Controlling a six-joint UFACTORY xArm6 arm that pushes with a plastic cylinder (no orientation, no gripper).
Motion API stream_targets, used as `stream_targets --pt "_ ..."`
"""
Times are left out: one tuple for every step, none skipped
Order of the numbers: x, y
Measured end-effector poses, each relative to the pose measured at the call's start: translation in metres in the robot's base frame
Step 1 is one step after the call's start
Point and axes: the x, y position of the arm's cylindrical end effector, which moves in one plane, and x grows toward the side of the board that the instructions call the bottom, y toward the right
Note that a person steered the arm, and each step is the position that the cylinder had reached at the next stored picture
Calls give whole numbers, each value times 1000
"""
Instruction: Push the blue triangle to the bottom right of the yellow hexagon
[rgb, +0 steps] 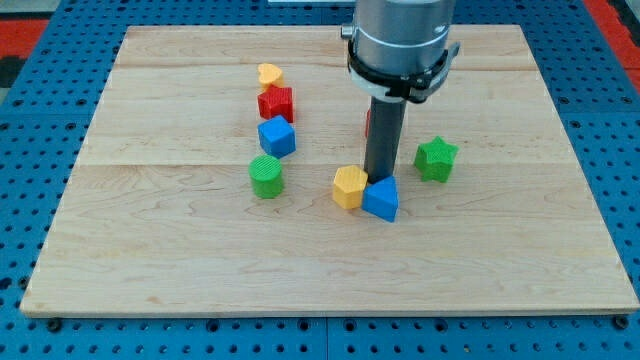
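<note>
The blue triangle (381, 199) lies near the board's middle, touching the lower right side of the yellow hexagon (349, 187). My tip (378, 179) stands just above the blue triangle, at its top edge and right beside the hexagon's right side. The rod rises from there to the grey arm body at the view's top.
A green star (436, 158) sits to the right of the rod. A green cylinder (266, 176), a blue cube (277, 136), a red block (276, 103) and a yellow heart (269, 74) form a column at the left. A red block (368, 122) is partly hidden behind the rod. The wooden board (150, 250) ends on all sides.
</note>
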Motion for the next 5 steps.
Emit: stream_targets --pt "21 -46" --pt "26 -81" --pt "26 -78" --pt "27 -71" --pt "-21 -18"
